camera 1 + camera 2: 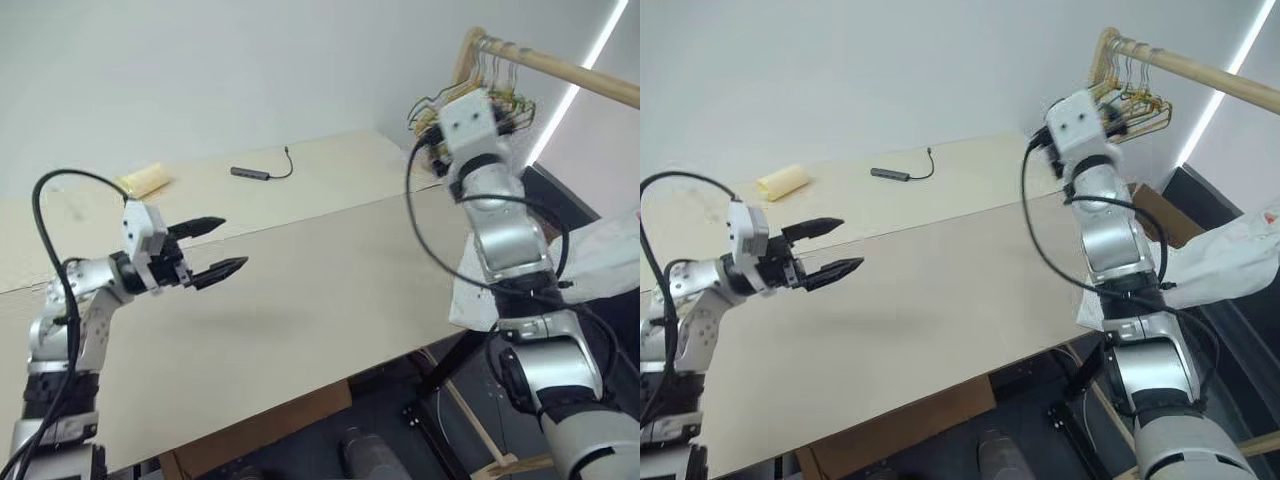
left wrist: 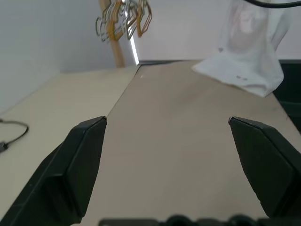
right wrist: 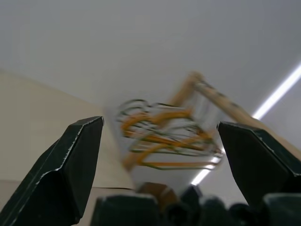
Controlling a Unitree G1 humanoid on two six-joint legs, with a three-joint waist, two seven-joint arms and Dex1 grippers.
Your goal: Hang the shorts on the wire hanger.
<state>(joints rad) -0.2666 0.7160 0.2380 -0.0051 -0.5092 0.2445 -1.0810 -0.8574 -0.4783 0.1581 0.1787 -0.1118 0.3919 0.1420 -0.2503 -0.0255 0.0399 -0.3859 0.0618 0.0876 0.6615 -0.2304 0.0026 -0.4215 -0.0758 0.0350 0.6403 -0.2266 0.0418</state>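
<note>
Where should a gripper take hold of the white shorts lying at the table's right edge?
Probably the shorts at the bunched fabric raised above the table, approached from the table side: the cloth there stands up, so the fingers could close around it; the flat corner offers little to pinch.

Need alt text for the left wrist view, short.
Open left tool hovers over a bare beige table, holding nothing. White shorts lie at the table's far edge, and a bunch of wire hangers hangs from a wooden rack beyond the table.

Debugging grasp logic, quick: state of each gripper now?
Left gripper: open, empty, over the table.
Right gripper: open, empty, facing the hangers on the rail.
</note>
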